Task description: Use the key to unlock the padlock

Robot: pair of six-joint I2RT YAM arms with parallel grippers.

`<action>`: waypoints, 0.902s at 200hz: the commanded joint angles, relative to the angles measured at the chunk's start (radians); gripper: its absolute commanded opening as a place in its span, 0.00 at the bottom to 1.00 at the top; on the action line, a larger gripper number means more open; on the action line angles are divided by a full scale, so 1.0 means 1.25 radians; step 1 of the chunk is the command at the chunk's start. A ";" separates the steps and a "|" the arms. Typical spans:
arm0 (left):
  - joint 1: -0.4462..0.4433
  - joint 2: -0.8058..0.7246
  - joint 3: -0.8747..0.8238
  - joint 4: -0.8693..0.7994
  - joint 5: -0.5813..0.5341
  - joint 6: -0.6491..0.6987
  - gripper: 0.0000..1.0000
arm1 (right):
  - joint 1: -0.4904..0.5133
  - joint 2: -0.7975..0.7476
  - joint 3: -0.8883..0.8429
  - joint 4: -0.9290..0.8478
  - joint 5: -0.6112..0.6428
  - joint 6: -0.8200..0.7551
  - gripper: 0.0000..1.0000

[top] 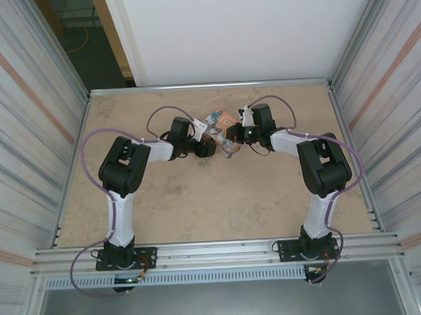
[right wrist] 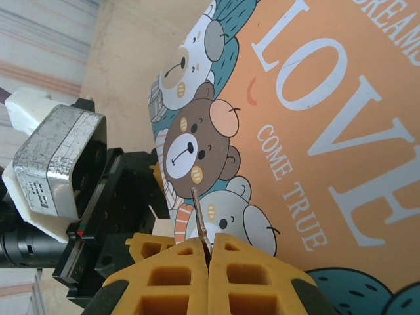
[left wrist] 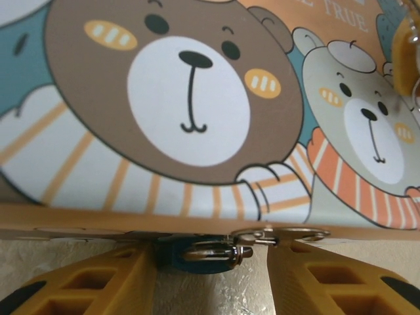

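The tiny blue padlock [left wrist: 197, 258] with its silvery shackle hangs under the front edge of the "LOVE" tin [left wrist: 190, 98], by the tin's metal hasp [left wrist: 282, 235]. My left gripper [left wrist: 211, 266] is open and straddles the padlock: the left finger [left wrist: 98, 282] touches its body, and the right finger [left wrist: 328, 279] stands a small gap off the shackle end. My right gripper [right wrist: 209, 246] is shut on the key [right wrist: 197, 213], whose thin blade sticks out over the tin lid [right wrist: 315, 131]. From above, both grippers meet at the tin [top: 217, 120].
The tin lies at the back middle of the tan table [top: 212, 199]. The left arm's wrist and camera block [right wrist: 59, 157] sit close to the left of the key. Corrugated walls [top: 30, 136] close in both sides.
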 commanded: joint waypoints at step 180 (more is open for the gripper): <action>-0.070 0.012 0.016 -0.016 -0.128 -0.012 0.37 | 0.008 0.004 -0.017 -0.029 0.020 -0.018 0.00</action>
